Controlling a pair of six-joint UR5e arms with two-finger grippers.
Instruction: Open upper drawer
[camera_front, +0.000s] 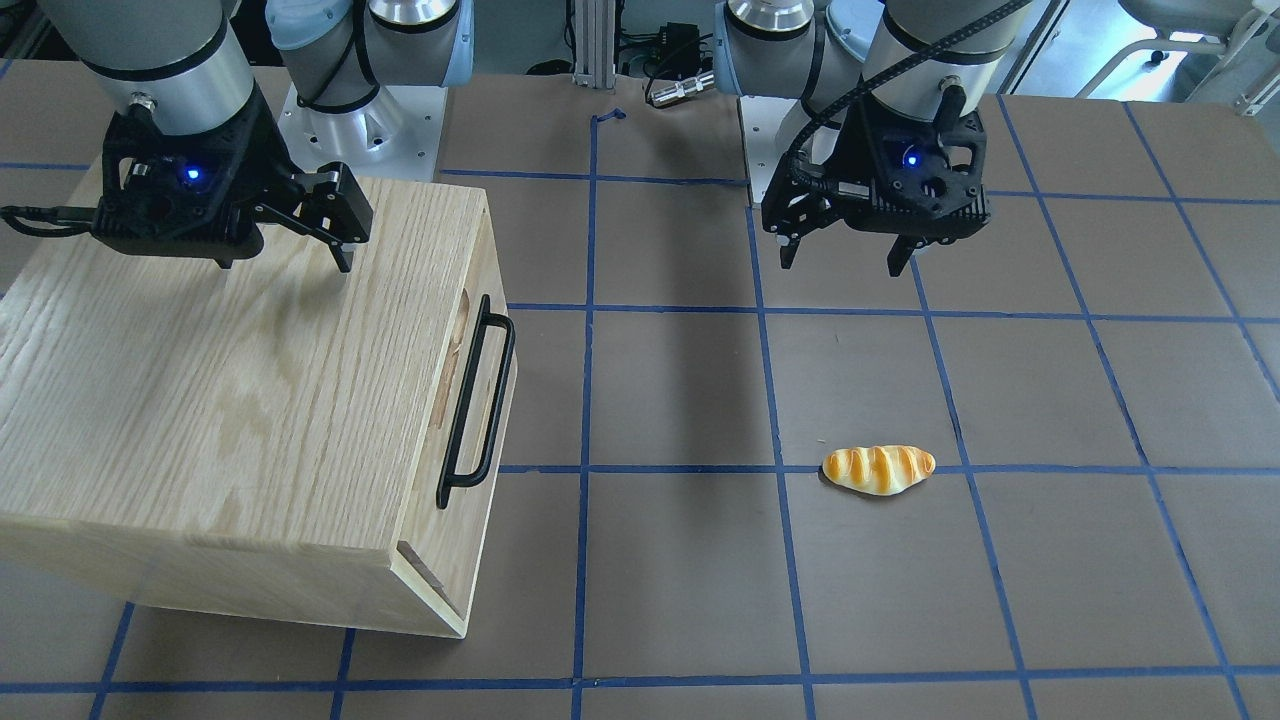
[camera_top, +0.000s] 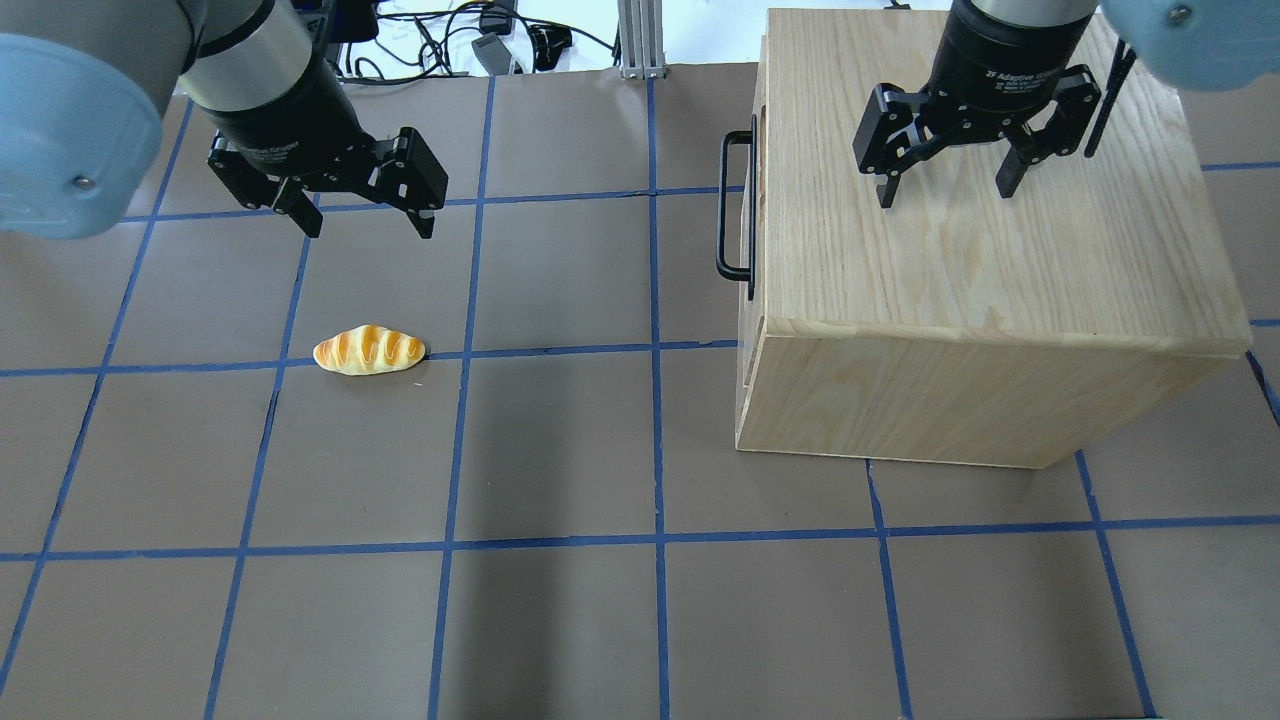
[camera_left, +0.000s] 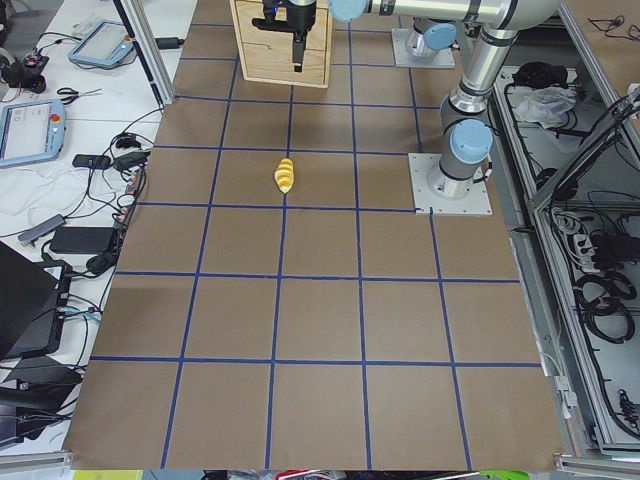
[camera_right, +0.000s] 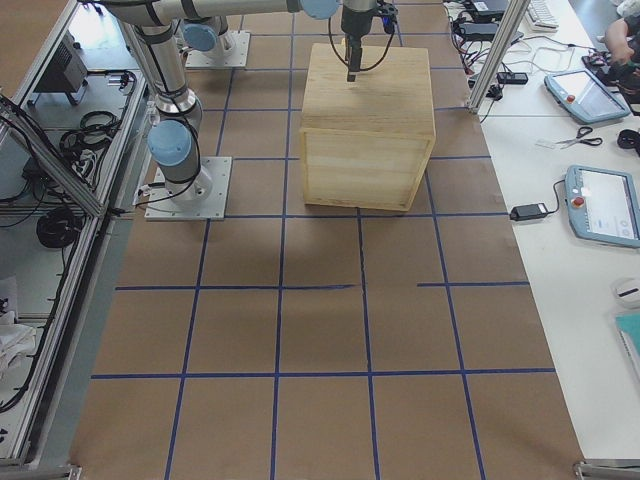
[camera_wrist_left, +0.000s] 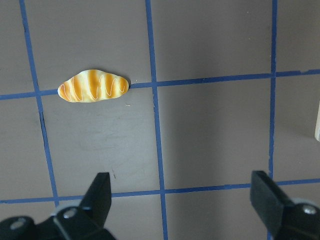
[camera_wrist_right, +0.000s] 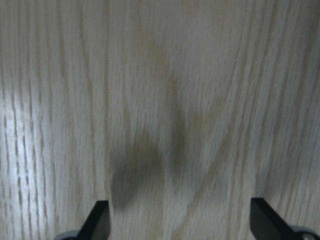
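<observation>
Overhead exterior: right pincer (camera_top: 945, 195), spread apart over the cabinet (camera_top: 1000, 270), is likely staging for the upper drawer (camera_front: 475, 400); left pincer (camera_top: 368, 228) is apart and idle.

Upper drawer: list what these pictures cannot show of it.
- Upper drawer inside: every view, hidden by the cabinet.
- Its front: overhead view, edge-on, only the handle shows.
- Exterior left: small, cut by the top edge, left gripper before it.
- Exterior right: cabinet's back faces the camera.
</observation>
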